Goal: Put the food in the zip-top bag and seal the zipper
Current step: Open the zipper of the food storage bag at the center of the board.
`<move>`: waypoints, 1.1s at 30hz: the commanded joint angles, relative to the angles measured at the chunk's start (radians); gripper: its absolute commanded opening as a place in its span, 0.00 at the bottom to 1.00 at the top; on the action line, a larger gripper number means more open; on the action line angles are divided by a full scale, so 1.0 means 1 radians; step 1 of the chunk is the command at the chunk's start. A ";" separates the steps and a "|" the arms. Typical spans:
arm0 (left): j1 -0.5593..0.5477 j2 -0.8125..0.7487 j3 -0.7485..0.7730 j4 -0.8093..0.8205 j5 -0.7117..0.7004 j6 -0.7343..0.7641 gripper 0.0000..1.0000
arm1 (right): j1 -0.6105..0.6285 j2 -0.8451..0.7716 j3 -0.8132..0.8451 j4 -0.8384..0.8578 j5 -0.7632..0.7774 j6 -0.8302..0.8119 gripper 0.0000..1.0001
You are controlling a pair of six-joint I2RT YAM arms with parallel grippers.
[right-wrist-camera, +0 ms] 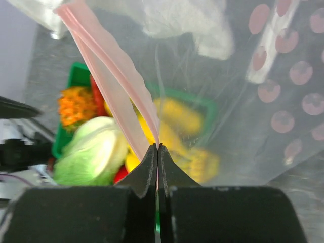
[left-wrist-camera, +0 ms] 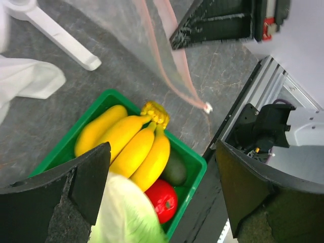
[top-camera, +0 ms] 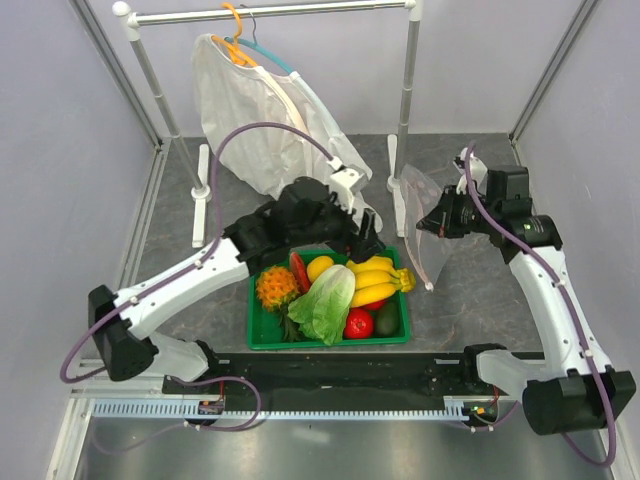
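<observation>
The food lies in a green tray [top-camera: 260, 335]: a pale-green lettuce head [top-camera: 325, 300], a round yellow fruit [top-camera: 320, 267] and a red tomato [top-camera: 358, 323]. My left gripper [top-camera: 365, 240] hovers open over the tray's far right part. In its wrist view the left gripper [left-wrist-camera: 162, 167] spans wide above the lettuce [left-wrist-camera: 124, 212] and tomato [left-wrist-camera: 162, 200], touching neither. The dotted zip-top bag [top-camera: 425, 235] hangs right of the tray. My right gripper [right-wrist-camera: 158, 148] is shut on one lip of the pink zipper [right-wrist-camera: 111, 71], whose mouth gapes toward the tray.
A banana bunch [top-camera: 375, 275], an orange pineapple [top-camera: 277, 287], a red chilli and a dark avocado [top-camera: 387, 320] share the tray. A white garment [top-camera: 260, 120] hangs on a rack [top-camera: 405, 90] at the back. The rack's white feet stand behind the tray.
</observation>
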 commanded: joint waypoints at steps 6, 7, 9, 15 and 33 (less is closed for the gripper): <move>-0.055 0.196 0.155 0.041 -0.111 -0.141 0.90 | 0.001 -0.152 -0.052 0.064 -0.130 0.223 0.00; -0.056 0.214 0.158 0.041 -0.094 -0.146 0.90 | 0.001 -0.155 -0.052 0.061 -0.132 0.226 0.00; -0.056 0.228 0.159 0.043 -0.092 -0.169 0.90 | 0.001 -0.164 -0.058 0.053 -0.138 0.232 0.00; -0.056 0.271 0.169 0.057 -0.078 -0.155 0.78 | 0.003 -0.176 -0.063 0.027 -0.137 0.234 0.00; -0.058 0.299 0.198 0.066 -0.012 -0.189 0.57 | 0.006 -0.184 -0.135 0.101 -0.215 0.298 0.00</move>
